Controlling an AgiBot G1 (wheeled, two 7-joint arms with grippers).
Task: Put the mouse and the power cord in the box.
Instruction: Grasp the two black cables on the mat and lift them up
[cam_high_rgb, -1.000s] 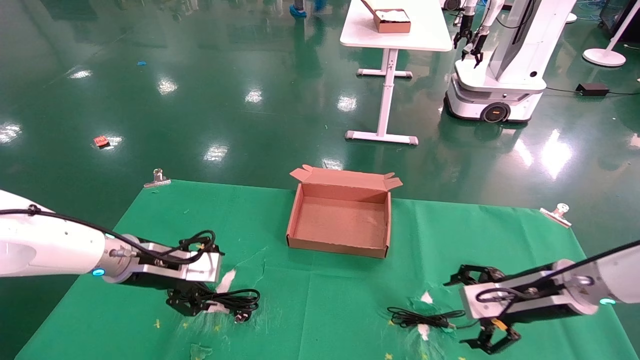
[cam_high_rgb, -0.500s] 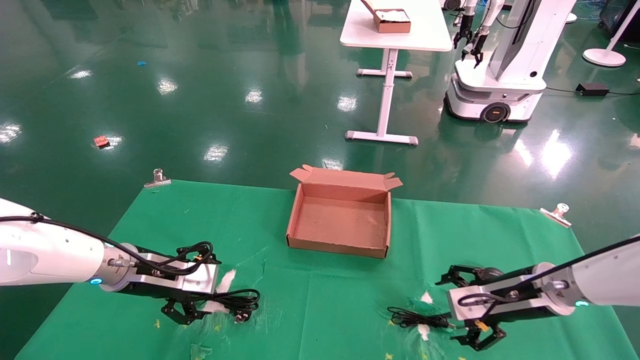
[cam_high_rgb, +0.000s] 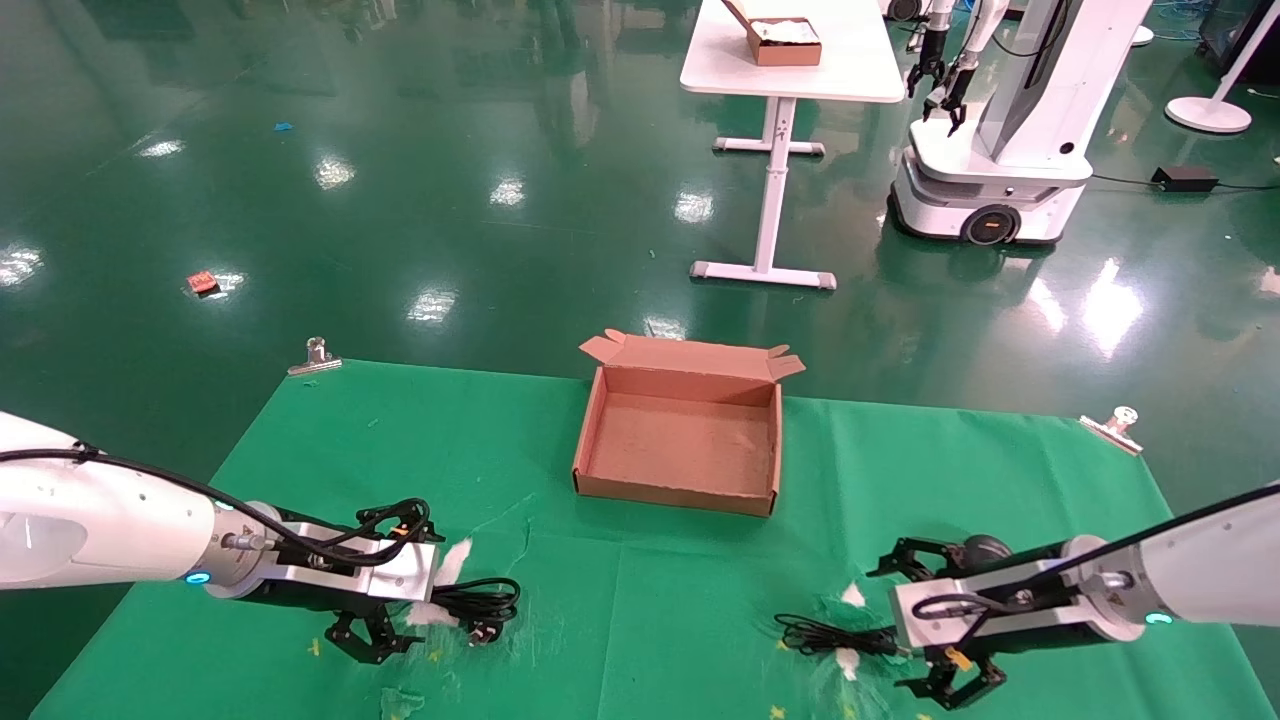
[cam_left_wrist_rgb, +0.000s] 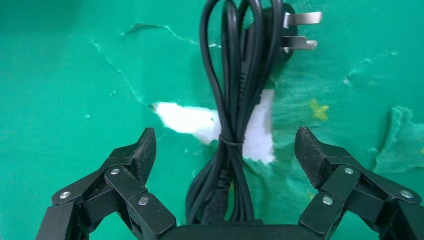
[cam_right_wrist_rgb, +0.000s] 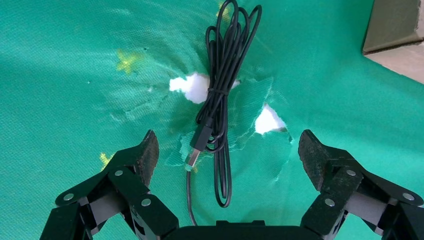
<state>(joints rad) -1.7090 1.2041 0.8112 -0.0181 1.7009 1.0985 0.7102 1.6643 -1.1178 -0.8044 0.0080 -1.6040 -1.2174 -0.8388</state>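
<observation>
With both grippers spread wide, the left gripper (cam_left_wrist_rgb: 225, 150) should be closed squarely across the power cord (cam_left_wrist_rgb: 235, 100) at its tie, and the mouse (cam_high_rgb: 985, 550), beside the right gripper (cam_right_wrist_rgb: 227, 152), grasped likewise before the empty box (cam_high_rgb: 680, 440).

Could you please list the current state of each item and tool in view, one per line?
Power cord: bundled with a tie, lying on the green cloth, ungrasped.
Mouse cable: bundled, lying on the cloth, ungrasped.
Mouse: on the cloth, mostly hidden behind the right arm.
Box: open, flaps up, empty.
Left tool: open, straddling the power cord.
Right tool: open, over the mouse cable.
Green cloth: torn in places.
</observation>
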